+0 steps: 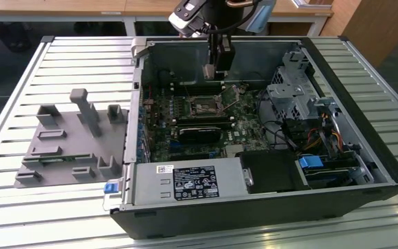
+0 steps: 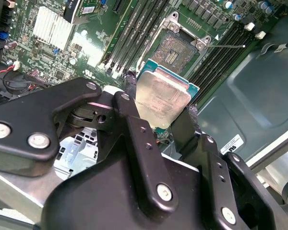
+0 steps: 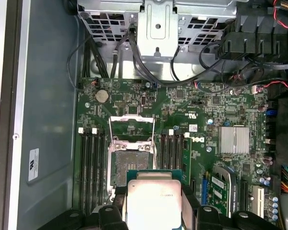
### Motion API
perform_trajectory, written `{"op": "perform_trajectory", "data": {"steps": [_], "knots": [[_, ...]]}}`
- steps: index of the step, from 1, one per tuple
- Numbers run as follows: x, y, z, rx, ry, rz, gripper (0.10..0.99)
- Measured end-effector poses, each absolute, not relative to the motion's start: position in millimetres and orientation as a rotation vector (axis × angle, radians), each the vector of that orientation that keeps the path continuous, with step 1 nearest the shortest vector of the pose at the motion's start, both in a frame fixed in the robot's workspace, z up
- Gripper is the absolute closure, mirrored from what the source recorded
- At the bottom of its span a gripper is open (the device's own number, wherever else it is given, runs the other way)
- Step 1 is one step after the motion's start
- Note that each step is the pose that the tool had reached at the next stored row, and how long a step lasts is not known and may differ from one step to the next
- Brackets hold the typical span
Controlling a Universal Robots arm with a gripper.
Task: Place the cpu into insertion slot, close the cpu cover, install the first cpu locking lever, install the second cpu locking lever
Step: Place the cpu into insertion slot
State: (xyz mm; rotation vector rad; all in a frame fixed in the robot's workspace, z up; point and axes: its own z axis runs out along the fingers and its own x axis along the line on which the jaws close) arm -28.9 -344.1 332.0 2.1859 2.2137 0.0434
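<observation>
My gripper (image 1: 217, 70) hangs inside the open computer case, shut on the cpu (image 2: 162, 98), a flat square chip with a silvery-beige face and green edge. The black fingers (image 2: 128, 93) press on two opposite sides of the chip. In the first wrist view the cpu (image 3: 153, 196) sits in the gripper (image 3: 153, 213), above the board and just to one side of the insertion slot (image 3: 130, 163). The slot (image 2: 177, 48) lies bare, dark centre showing. Its cpu cover (image 3: 131, 127) is flipped open. A thin lever wire (image 2: 228, 46) sticks out beside the socket. In the exterior view the slot (image 1: 204, 107) lies nearer the camera than the gripper.
Black memory slots (image 3: 91, 167) flank the socket. A black fan card (image 1: 199, 132), a power supply (image 1: 185, 181) and a drive cage (image 1: 296, 98) with cables crowd the case. A grey fixture (image 1: 68, 140) stands on the slatted table (image 1: 60, 57) at the exterior view's left.
</observation>
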Motion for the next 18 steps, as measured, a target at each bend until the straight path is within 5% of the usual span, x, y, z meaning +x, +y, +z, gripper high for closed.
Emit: {"op": "perform_trajectory", "data": {"steps": [18], "knots": [[-30.6,-344.1,320.8,2.189,2.217,0.036,0.549]]}}
